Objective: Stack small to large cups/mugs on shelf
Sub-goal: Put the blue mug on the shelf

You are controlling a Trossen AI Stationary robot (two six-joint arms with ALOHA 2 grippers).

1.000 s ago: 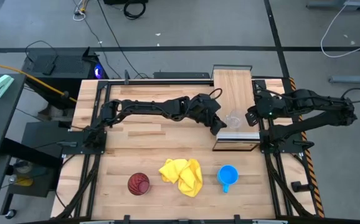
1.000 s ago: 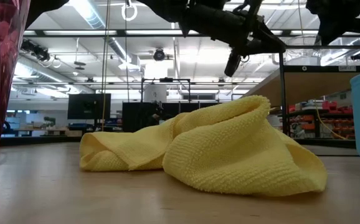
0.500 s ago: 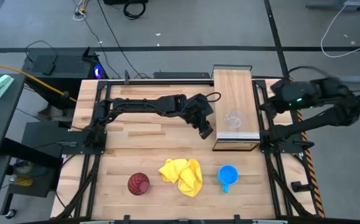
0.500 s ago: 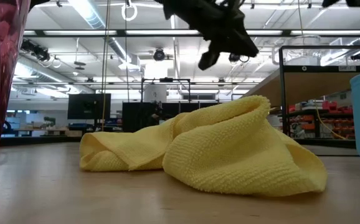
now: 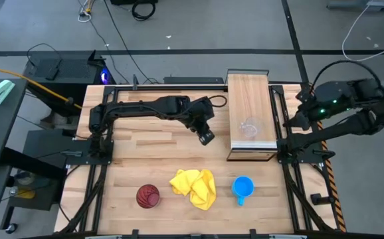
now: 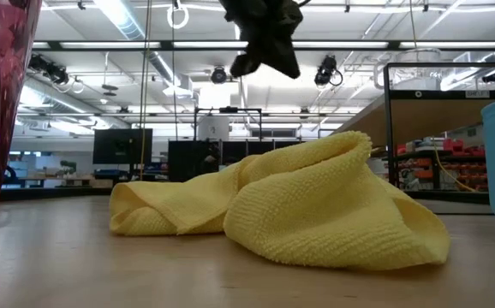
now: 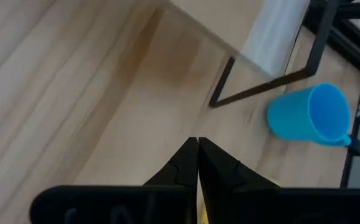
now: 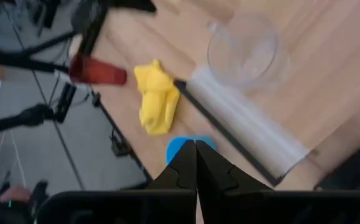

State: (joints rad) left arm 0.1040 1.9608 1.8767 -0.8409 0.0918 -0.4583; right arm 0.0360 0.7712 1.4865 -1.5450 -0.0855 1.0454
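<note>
The small clear plastic cup (image 5: 249, 127) stands on its base on the light-wood shelf (image 5: 250, 99); it also shows in the right wrist view (image 8: 242, 50). The blue mug (image 5: 243, 188) stands on the tabletop near the near edge, also in the left wrist view (image 7: 311, 115). The dark red tumbler (image 5: 147, 196) stands at the near left. My left gripper (image 5: 206, 138) is shut and empty above the table, left of the shelf. My right gripper (image 5: 295, 119) is shut and empty, right of the shelf.
A crumpled yellow cloth (image 5: 194, 186) lies on the tabletop between the tumbler and the mug. The shelf stands on a dark metal frame (image 7: 255, 93) at the table's far right. Bare tabletop lies between the left gripper and the cloth.
My left gripper has drawn back from the shelf toward the table's left and a little nearer. My right gripper has drawn back from the shelf toward the table's right edge. The clear cup stays standing on the shelf.
</note>
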